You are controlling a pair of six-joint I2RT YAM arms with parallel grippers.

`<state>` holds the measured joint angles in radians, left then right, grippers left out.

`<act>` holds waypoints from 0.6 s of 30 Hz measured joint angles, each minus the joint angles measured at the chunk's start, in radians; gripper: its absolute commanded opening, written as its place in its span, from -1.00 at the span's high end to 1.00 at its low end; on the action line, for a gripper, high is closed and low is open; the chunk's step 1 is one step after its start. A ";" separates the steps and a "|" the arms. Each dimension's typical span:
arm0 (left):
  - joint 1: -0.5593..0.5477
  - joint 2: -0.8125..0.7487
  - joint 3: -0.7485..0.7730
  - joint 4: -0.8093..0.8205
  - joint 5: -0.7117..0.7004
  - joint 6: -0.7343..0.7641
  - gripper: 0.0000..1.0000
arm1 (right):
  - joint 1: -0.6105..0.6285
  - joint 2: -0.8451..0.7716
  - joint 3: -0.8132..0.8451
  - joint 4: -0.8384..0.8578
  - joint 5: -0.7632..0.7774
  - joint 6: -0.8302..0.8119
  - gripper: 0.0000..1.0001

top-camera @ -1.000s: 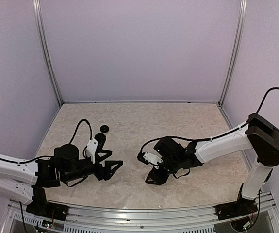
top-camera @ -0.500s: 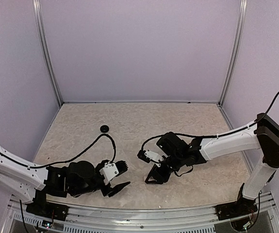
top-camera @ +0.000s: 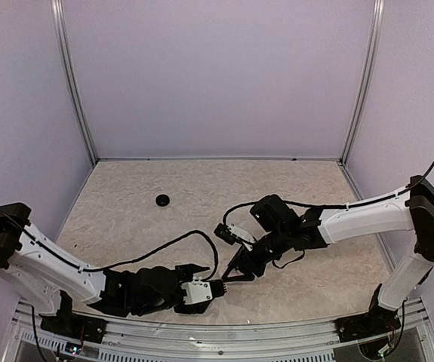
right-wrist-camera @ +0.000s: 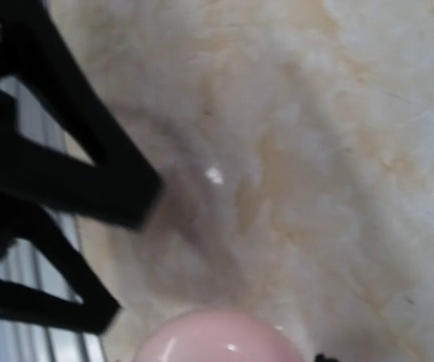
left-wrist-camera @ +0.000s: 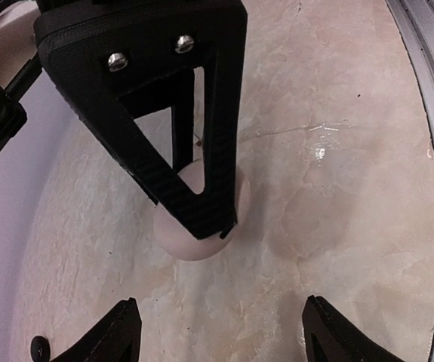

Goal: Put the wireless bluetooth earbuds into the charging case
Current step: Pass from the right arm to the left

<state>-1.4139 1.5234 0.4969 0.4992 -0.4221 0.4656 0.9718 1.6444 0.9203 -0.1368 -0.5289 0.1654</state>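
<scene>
The left arm [top-camera: 58,265] has swung along the tabletop's [top-camera: 277,188] near edge, jaws wide and empty, to help the right arm [top-camera: 360,219], whose jaws pinch the pale round case [left-wrist-camera: 173,235].

The left arm [top-camera: 58,268] lies low along the near edge of the tabletop [top-camera: 201,188], and the left hand [left-wrist-camera: 220,302] is spread wide. The right arm [top-camera: 360,219] reaches inward over the tabletop, with the right hand [top-camera: 233,274] tilted down just beside the left one.
</scene>
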 measured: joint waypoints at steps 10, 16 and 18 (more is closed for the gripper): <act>0.020 0.056 0.048 0.082 0.034 0.114 -0.27 | 0.000 0.000 0.000 0.016 -0.092 0.020 0.21; 0.021 0.082 0.077 0.098 0.078 0.156 0.12 | 0.000 0.000 0.000 0.016 -0.125 0.027 0.21; 0.023 0.089 0.080 0.099 0.083 0.168 0.19 | 0.000 0.000 0.000 0.016 -0.132 0.029 0.21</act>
<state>-1.3914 1.6119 0.5770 0.5983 -0.3389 0.6334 0.9718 1.6444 0.9203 -0.1211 -0.6609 0.1947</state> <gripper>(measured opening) 0.456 0.459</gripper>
